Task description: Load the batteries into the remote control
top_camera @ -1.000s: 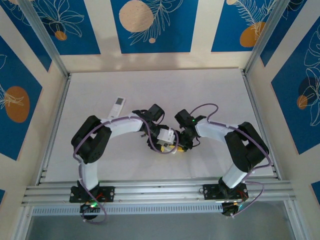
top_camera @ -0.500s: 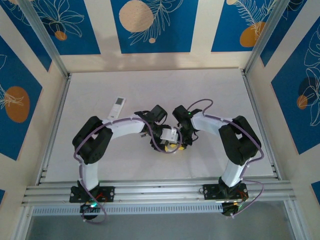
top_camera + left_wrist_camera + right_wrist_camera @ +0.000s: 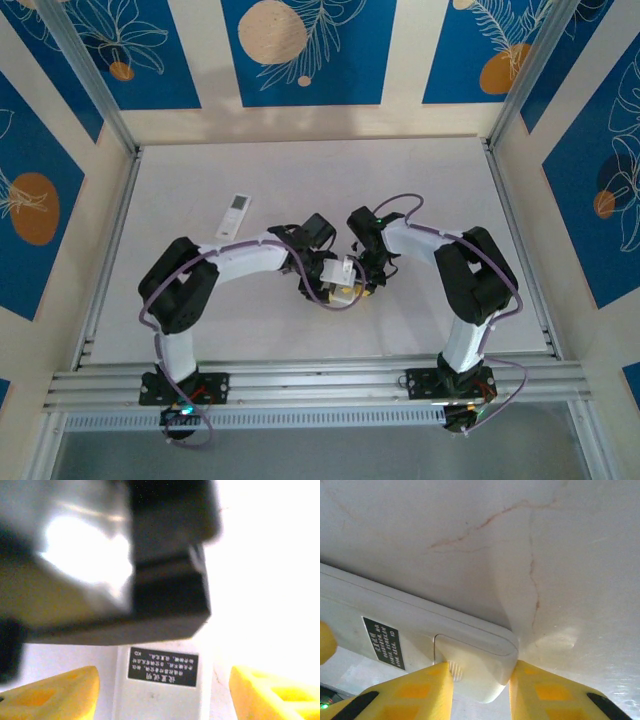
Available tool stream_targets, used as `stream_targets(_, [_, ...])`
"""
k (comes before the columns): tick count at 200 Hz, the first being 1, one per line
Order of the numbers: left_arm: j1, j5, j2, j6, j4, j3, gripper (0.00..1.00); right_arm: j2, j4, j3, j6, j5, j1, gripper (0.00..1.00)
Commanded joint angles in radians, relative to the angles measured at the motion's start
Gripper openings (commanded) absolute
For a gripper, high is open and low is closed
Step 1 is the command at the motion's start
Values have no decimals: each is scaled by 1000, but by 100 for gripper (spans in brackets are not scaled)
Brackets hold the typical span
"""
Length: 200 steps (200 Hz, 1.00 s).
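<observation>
right arm (image 3: pixel 430 245) swung inward | right jaws clamp remote (image 3: pixel 395 617) | left jaws apart

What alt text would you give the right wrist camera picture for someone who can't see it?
The right gripper grips the rounded end of a white remote between two yellow fingers, against a pale, cracked table. The remote shows its back: a battery cover with a ridged tab near the fingers and a black printed label further along.
</observation>
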Motion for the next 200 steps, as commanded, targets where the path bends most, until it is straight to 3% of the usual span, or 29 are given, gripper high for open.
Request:
stream_targets(1, [20,-114,44,70,-118,-66,70,23,85,46,-83,65,-12,33])
stream_targets(29, [26,-94,73,47,-82,-41,70,19,77,71,-151,63,-16,34])
stream_targets(67, [27,-136,149,34,-210,49,68,29,40,117,-175,95,-33,34])
stream_targets(97, [25,-145,96,-44,-246,16,69,35,50,118,-146,63,-49,34])
stream_targets(134, [22,12,-59,-342,41,-95,74,37,46,121,-161,57,-56,35])
stream_targets(159, [18,-23,-88,-566,226,-182,83,36,36,130,-177,51,-59,35])
stream_targets(200, [19,-4,-73,-652,465,-344,83,34,31,135,-212,8,-59,35])
